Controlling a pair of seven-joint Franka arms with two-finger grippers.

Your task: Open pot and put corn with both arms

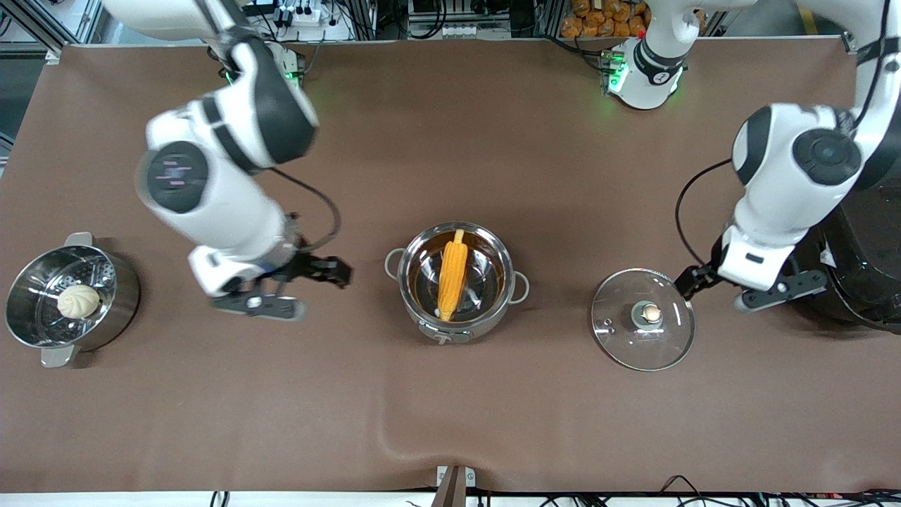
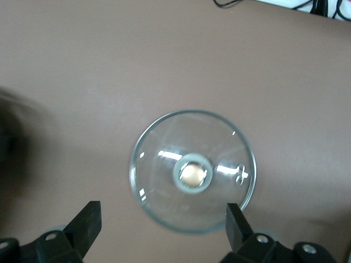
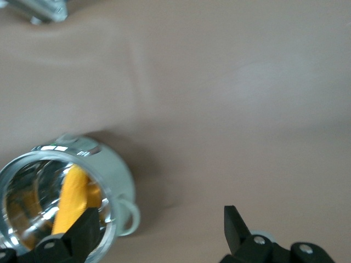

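The steel pot stands open at the table's middle, with the yellow-orange corn lying inside it. Its knobbed glass lid lies flat on the table toward the left arm's end. My left gripper is open and empty well above the lid's edge; in the left wrist view the lid lies past the gripper. My right gripper is open and empty over bare table beside the pot, toward the right arm's end. The right wrist view shows this gripper, the pot and the corn.
A steel steamer pot with a pale bun stands at the right arm's end of the table; it is out of the right wrist view. A large black rice cooker stands at the left arm's end.
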